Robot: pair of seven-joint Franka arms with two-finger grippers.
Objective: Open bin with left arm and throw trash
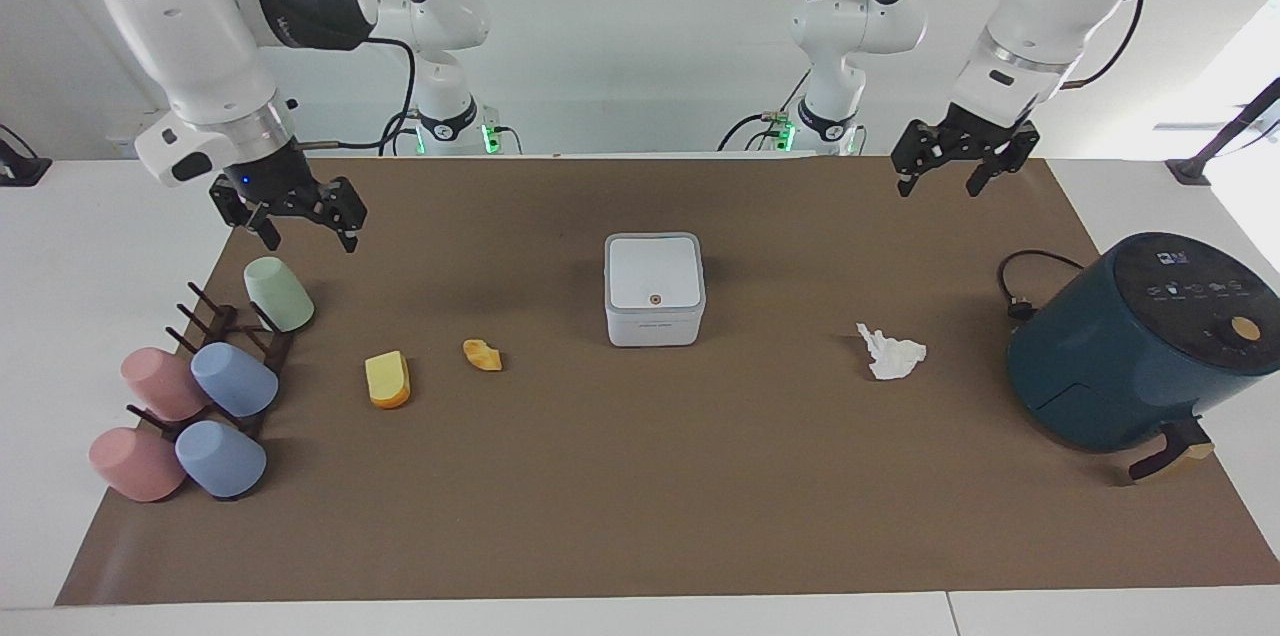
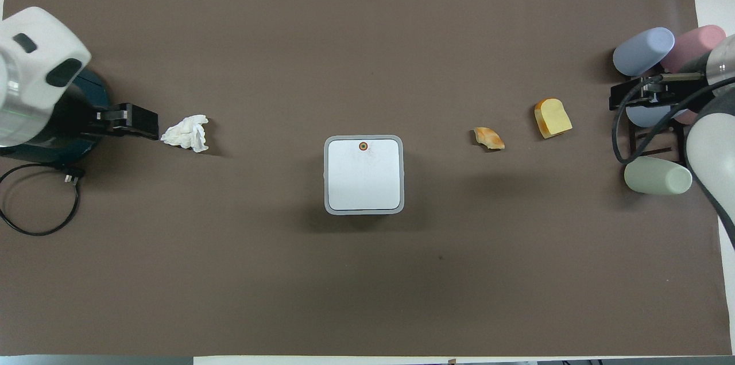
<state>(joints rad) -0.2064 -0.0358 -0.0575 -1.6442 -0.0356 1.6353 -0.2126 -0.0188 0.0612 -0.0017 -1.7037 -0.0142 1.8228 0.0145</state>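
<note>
The bin (image 1: 654,289) stands mid-mat with its white lid shut; it also shows in the overhead view (image 2: 363,174). The yellow wedge (image 1: 387,379) (image 2: 552,117) and the orange bit (image 1: 482,355) (image 2: 489,138) lie toward the right arm's end. The white tissue (image 1: 893,353) (image 2: 186,132) lies toward the left arm's end. My left gripper (image 1: 937,184) (image 2: 138,123) is open and empty, raised over the mat between bin and air fryer. My right gripper (image 1: 310,238) (image 2: 631,95) is open and empty, raised over the mat by the green cup.
A dark teal air fryer (image 1: 1140,341) with a black cable stands at the left arm's end. A rack of pastel cups (image 1: 200,386) sits at the right arm's end, with the green cup (image 1: 279,293) nearest the robots. A brown mat (image 1: 640,496) covers the table.
</note>
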